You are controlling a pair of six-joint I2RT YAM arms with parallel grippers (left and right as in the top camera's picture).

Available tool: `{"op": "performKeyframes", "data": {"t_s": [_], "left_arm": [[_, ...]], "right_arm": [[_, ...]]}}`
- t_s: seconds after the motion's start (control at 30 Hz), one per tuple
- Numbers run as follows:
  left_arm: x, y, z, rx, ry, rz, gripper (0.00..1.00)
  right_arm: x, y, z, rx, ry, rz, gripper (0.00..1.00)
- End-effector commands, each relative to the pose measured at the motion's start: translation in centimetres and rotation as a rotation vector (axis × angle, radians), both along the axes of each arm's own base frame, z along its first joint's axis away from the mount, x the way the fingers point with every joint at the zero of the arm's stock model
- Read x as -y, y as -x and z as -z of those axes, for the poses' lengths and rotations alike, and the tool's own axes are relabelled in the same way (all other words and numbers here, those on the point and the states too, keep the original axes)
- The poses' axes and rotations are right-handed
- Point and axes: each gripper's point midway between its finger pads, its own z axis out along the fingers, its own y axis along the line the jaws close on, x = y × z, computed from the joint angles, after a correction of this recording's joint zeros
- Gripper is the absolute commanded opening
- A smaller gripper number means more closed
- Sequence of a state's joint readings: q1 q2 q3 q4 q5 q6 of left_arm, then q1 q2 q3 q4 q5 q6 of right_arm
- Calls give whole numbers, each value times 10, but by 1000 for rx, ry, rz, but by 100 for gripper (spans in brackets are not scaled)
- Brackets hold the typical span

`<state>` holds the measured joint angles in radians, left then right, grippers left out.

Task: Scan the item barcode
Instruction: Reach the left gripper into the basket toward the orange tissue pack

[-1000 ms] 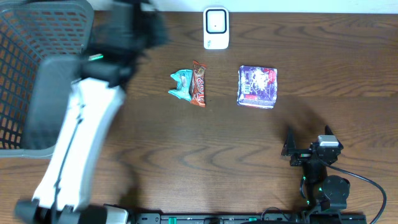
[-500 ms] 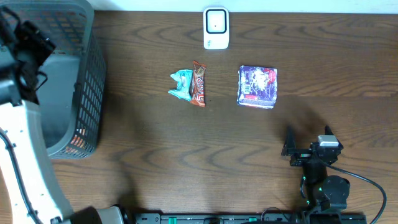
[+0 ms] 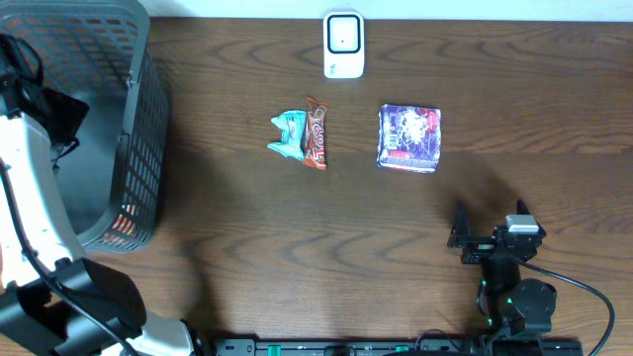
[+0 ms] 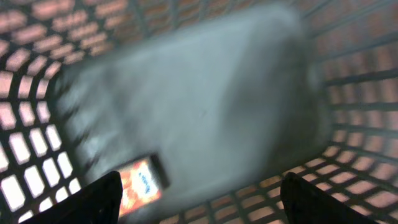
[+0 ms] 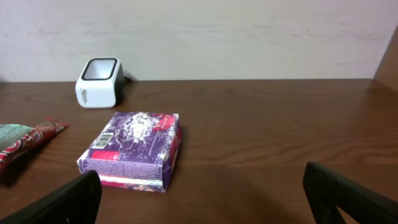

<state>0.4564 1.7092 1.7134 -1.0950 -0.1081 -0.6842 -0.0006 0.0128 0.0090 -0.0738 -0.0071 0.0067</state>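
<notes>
My left gripper (image 4: 200, 194) hangs open inside the grey mesh basket (image 3: 138, 148), with nothing between its fingers. An orange packet (image 4: 140, 184) lies on the basket floor just beyond the left finger, blurred. The white barcode scanner (image 3: 343, 44) stands at the table's far edge. On the table lie a purple box (image 3: 409, 137), a red candy bar (image 3: 316, 133) and a teal packet (image 3: 288, 134) touching it. My right gripper (image 3: 491, 214) rests open near the front right, facing the purple box (image 5: 134, 149) and the scanner (image 5: 98, 82).
The left arm (image 3: 30, 188) reaches from the front left corner up over the basket. The basket's mesh walls (image 4: 348, 93) close in around the left gripper. A pale wall (image 5: 249, 31) runs behind the table.
The left arm has swung left from the basket's right edge and now sits over the basket's inside. The right arm and the items on the table have not moved.
</notes>
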Motion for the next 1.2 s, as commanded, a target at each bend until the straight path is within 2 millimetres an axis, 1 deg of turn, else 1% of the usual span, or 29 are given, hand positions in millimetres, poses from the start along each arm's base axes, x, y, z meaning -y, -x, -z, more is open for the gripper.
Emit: {"op": "performKeyframes", "data": {"t_s": [0.0, 0.1, 0.13, 0.17, 0.2, 0.4, 0.57, 0.77, 1.03, 1.17], "left_arm": [[3, 13, 17, -50, 69, -160, 82], [7, 21, 30, -95, 105, -220, 82], [7, 21, 34, -108, 111, -224, 93], [7, 22, 38, -118, 115, -227, 96], [7, 22, 48, -143, 121, -228, 96], [9, 30, 79, -238, 148, -239, 96], [14, 41, 102, -298, 182, -313, 97], [21, 55, 122, -327, 204, -410, 96], [23, 61, 140, -341, 200, -411, 96], [25, 66, 155, -349, 202, -411, 96]], "right_arm": [[-2, 0, 1, 0, 4, -7, 99], [-2, 0, 1, 0, 4, -7, 99], [-2, 0, 1, 0, 4, -7, 99], [-2, 0, 1, 0, 4, -7, 99], [-2, 0, 1, 0, 4, -7, 99], [-2, 0, 1, 0, 4, -7, 99], [-2, 0, 1, 0, 4, -7, 99], [-2, 0, 1, 0, 4, -7, 99], [-2, 0, 1, 0, 4, -7, 99], [-2, 0, 1, 0, 4, -7, 99]]}}
